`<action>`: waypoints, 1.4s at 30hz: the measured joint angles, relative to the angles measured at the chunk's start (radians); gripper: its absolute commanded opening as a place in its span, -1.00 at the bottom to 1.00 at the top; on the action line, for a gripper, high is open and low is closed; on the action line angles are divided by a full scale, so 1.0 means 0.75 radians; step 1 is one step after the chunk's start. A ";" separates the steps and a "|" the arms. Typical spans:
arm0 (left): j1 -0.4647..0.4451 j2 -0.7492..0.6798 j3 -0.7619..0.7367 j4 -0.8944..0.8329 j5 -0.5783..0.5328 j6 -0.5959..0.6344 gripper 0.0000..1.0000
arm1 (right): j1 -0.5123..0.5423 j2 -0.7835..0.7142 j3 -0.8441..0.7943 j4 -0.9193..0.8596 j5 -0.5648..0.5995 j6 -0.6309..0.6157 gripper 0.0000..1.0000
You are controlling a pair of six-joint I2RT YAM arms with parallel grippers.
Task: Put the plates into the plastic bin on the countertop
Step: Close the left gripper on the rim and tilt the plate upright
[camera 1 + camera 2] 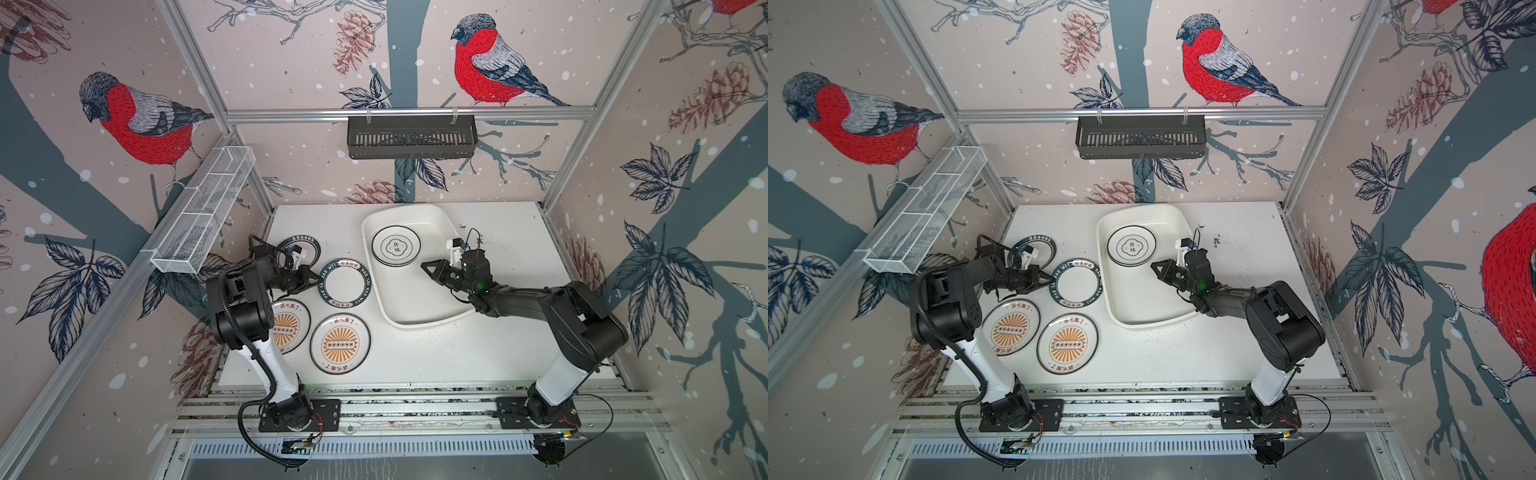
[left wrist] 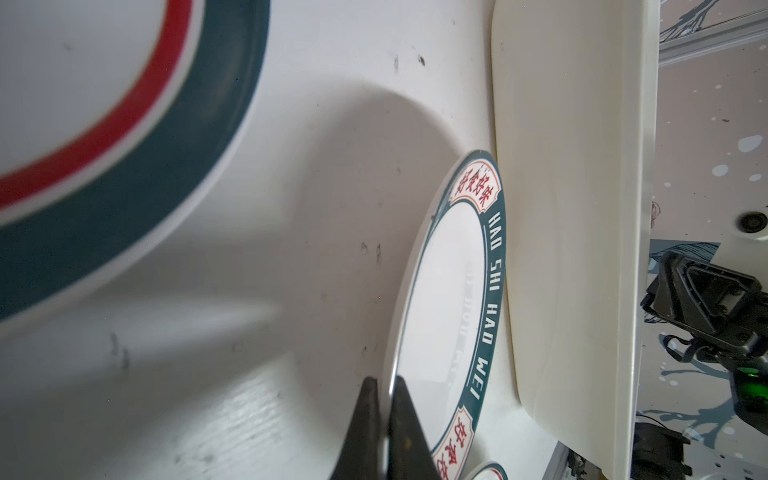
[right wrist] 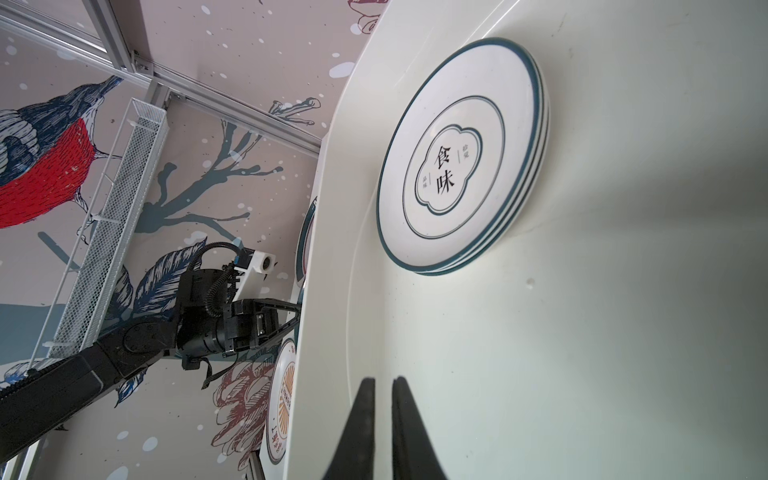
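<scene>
Glossy white plastic bin (image 1: 415, 299), far on white worktop (image 1: 498, 340): emblem-plate stack (image 1: 395, 248) inside; four round plates (image 1: 340, 343) lie outside, left; left gripper (image 1: 316, 277) clamping dark-banded lettered plate (image 1: 344, 283) by rim; right gripper (image 1: 424, 266) closed, empty.

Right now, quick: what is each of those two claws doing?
Left gripper: closed, pinching the rim of the lettered-rim plate.
Right gripper: closed, holding nothing, above the plastic bin.

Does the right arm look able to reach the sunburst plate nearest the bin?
Probably yes: that sunburst plate lies uncovered on the countertop near the plastic bin, and the right gripper hangs empty over the bin.
</scene>
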 measured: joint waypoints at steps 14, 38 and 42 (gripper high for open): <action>0.000 -0.142 0.072 -0.042 -0.093 -0.018 -1.00 | 0.000 0.003 0.032 0.001 -0.026 0.001 -0.71; -0.086 -0.254 0.191 -0.093 -0.164 -0.067 -1.00 | 0.003 -0.035 0.042 -0.008 -0.032 -0.015 -0.64; -0.086 -0.300 0.219 -0.100 -0.179 -0.072 -1.00 | 0.029 -0.043 0.091 -0.057 -0.032 -0.070 -0.63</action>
